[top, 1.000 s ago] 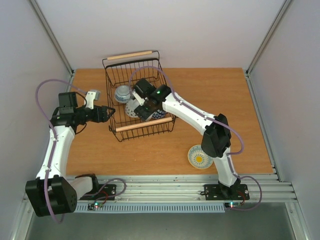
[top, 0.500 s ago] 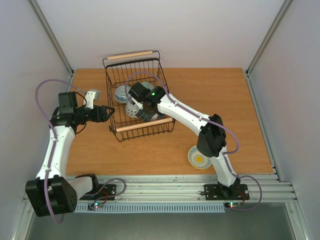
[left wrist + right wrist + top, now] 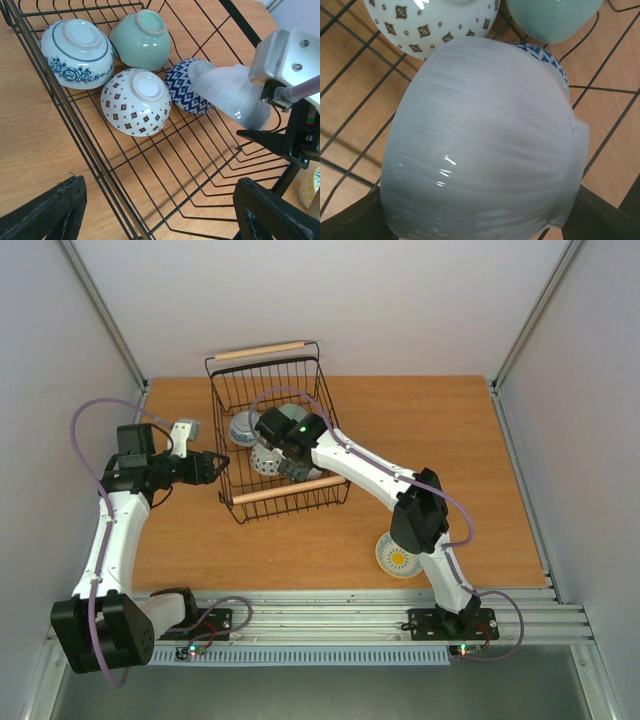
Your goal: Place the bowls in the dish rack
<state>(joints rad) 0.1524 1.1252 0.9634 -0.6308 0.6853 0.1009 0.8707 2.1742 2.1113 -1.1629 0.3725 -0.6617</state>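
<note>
right claw: right gripper clamped on pale ribbed bowl, low inside dish rack, mid-desk toward the far edge
left claw: left gripper spread, holding nothing, just outside the rack's left wall
contact: pale bowl looks to be touching blue zigzag bowl
risk: released here it may perch, then roll into brown-diamond-patterned bowl; pressing down could chip both
left over: yellow-inside bowl by the desk's near edge, right side, right arm's elbow just above it
</note>
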